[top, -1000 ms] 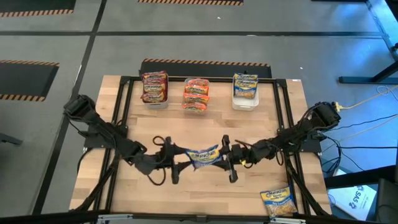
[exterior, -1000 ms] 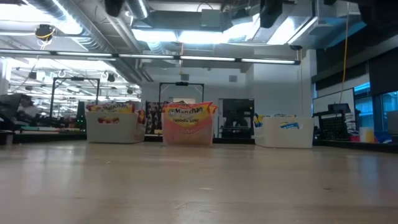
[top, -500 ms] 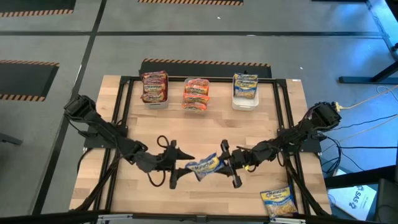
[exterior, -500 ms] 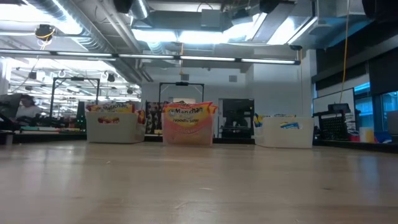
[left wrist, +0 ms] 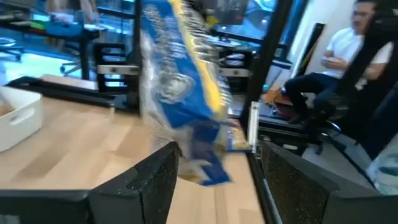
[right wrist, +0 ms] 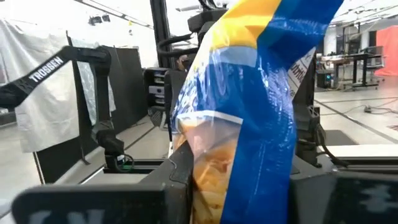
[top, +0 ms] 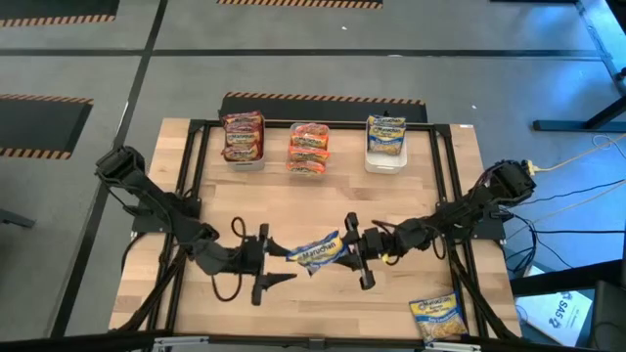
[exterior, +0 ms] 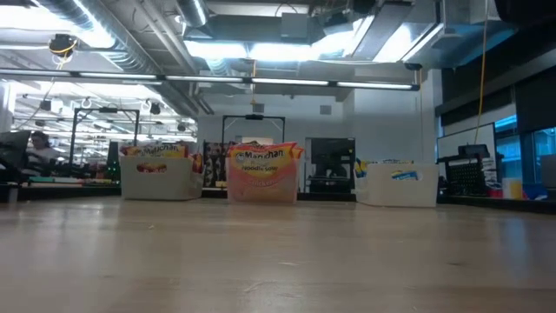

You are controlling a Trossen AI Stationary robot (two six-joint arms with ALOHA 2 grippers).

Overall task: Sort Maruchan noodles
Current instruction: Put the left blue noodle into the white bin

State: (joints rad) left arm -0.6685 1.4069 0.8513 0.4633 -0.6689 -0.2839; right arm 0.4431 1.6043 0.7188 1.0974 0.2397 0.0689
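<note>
Right gripper [top: 358, 256] clamps one end of a blue-yellow Maruchan packet [top: 318, 253] at lower centre of the high view, long axis running left-right, left end tipped slightly downward. Left gripper [top: 264, 266], fingers spread, sits just left, the packet's left end between them but not gripped.
</note>
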